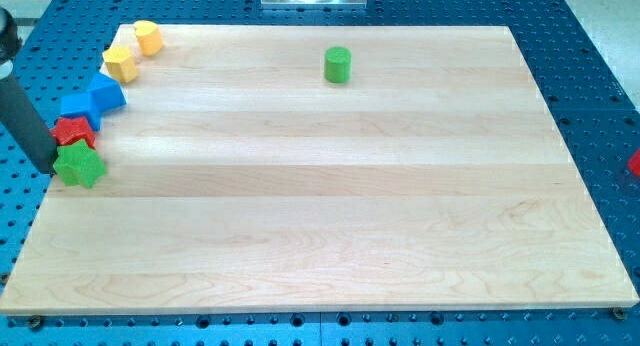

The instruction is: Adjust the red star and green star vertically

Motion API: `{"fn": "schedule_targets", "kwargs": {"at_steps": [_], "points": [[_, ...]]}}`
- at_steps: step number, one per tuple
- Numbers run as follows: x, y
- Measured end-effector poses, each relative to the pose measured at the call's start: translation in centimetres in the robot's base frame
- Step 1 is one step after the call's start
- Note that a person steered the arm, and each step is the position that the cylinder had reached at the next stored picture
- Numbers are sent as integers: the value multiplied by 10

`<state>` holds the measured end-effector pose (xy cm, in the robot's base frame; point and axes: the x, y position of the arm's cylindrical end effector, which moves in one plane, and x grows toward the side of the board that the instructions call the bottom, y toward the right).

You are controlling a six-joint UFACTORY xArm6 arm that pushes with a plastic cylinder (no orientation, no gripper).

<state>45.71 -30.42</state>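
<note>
The green star (80, 166) lies at the board's left edge. The red star (74, 131) sits just above it, touching it. My dark rod comes down from the view's upper left, and my tip (52, 172) rests at the board's left edge, right against the green star's left side.
Two blue blocks (95, 99) sit above the red star. A yellow block (121, 63) and a second yellow block (148, 37) lie near the board's top left corner. A green cylinder (338, 64) stands near the top middle. A red object (634, 165) shows at the view's right edge, off the board.
</note>
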Motion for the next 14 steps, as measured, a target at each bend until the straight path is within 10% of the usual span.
{"fn": "schedule_targets", "kwargs": {"at_steps": [9, 13, 14], "points": [[-31, -1], [117, 30], [82, 81]]}}
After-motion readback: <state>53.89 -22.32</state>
